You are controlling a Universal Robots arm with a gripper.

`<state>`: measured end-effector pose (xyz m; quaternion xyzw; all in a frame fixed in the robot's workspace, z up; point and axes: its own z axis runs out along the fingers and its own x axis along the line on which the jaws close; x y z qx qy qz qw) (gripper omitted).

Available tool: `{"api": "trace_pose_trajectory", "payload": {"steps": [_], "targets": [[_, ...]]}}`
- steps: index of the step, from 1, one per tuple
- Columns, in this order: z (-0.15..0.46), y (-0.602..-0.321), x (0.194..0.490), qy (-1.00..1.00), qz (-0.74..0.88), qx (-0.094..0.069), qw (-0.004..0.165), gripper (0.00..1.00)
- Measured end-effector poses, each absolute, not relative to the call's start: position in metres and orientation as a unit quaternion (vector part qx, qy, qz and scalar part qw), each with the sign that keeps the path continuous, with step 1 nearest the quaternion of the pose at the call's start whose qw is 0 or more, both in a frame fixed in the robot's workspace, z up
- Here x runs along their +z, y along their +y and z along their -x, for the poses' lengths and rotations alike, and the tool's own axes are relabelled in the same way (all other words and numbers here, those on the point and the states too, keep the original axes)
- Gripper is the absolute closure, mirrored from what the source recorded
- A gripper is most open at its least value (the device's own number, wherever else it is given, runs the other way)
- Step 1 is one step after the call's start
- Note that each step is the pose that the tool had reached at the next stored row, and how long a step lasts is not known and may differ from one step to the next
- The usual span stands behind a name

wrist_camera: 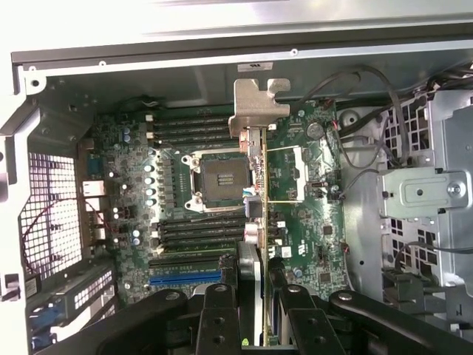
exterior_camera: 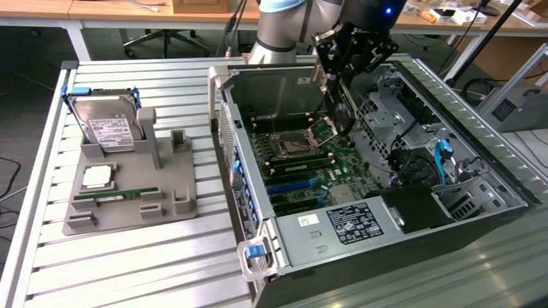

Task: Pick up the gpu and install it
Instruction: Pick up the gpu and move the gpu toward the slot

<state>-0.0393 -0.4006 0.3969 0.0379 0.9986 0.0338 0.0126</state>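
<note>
**gpu (wrist_camera: 264, 200) clamped, over the board**

One gpu, upright and edge-on inside the open case (exterior_camera: 265, 86), above the motherboard (exterior_camera: 334, 167) beside the CPU socket (wrist_camera: 222, 177), with open room on both faces. Gripper (wrist_camera: 260, 296) fingers (wrist_camera: 248, 270) are partly closed on the card. One hard drive (exterior_camera: 110, 125) and one RAM stick (exterior_camera: 120, 193) are on the tray (exterior_camera: 176, 186) at the exterior view's left.

Silver-bracketed gpu (wrist_camera: 255, 103), green motherboard (wrist_camera: 133, 192) (blue slot (wrist_camera: 185, 277))

Upright gpu (wrist_camera: 256, 111) above motherboard (wrist_camera: 299, 248)
</note>
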Motion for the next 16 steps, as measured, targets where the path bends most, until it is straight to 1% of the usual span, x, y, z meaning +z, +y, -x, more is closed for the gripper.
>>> {"api": "trace_pose_trajectory", "payload": {"steps": [16], "targets": [[0.0393,-0.4007,0.3916,0.999,-0.038,0.034,0.013,0.73]]}}
